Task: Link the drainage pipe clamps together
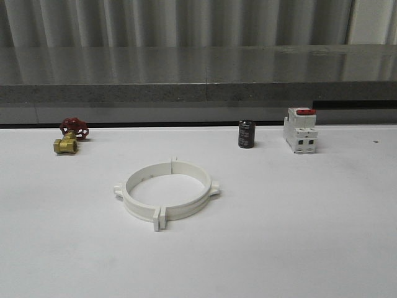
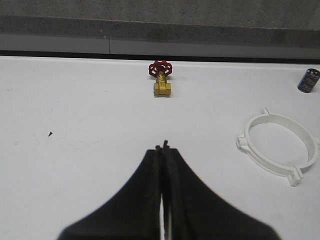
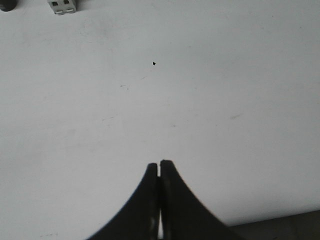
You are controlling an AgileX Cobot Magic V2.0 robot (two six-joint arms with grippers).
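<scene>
Your two drainage pipe clamps [image 1: 169,195] lie mid-worktop [image 1: 298,236], flanges meeting as one ring; whether they are latched cannot be told. Left claw [image 2: 163,148] and right claw [image 3: 159,164] are both closed, empty, well apart from it. Risk: a nudge on one flange may slide the halves apart on the smooth surface. No legible markings on the switch block [image 1: 300,130].

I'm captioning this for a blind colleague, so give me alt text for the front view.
Two white drainage pipe clamps sit joined as one ring on a white table. Behind it stand a brass valve with a red handle at left, a black cylinder, and a white switch block with a red top at right.
</scene>
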